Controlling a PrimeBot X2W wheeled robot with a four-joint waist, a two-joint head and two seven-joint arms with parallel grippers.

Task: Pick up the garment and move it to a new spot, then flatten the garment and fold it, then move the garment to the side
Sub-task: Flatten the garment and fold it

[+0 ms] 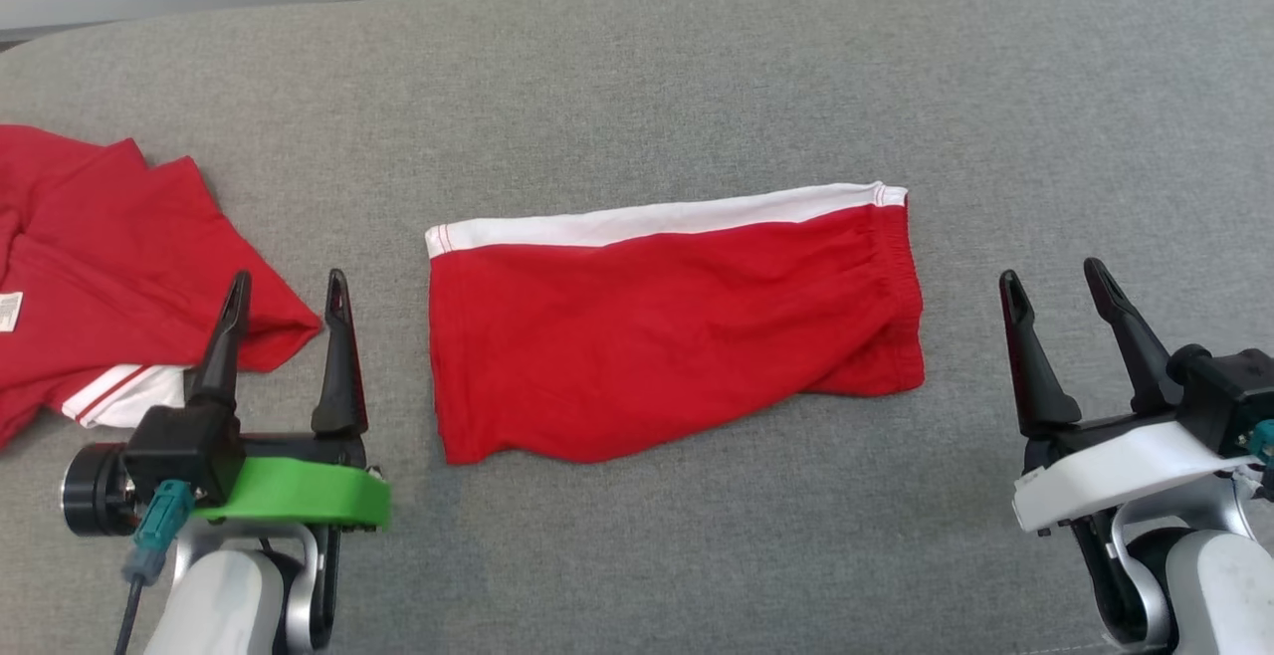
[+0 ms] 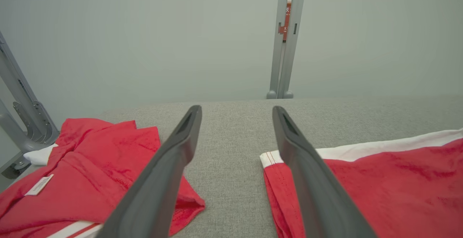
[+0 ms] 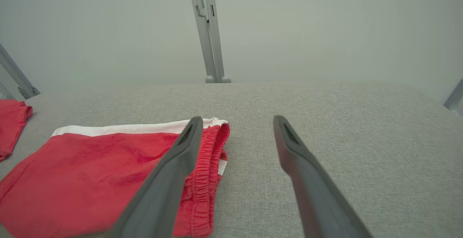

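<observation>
While left gripper and right gripper hang spread, empty, folded shorts lie between jaw pairs, apart from both. To shift aside: pinch both ends through all layers, lift level so fold holds.

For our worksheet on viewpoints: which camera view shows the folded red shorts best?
Head view: the folded red shorts lie whole and unobstructed. Left wrist view shows their hem end; right wrist view their waistband end.

Bare grey surface lies open behind, in front and to the right of the folded red shorts. On the left a crumpled red shirt crowds in, leaving a narrow strip between the two garments, where the left pincer stands, fingers apart.
</observation>
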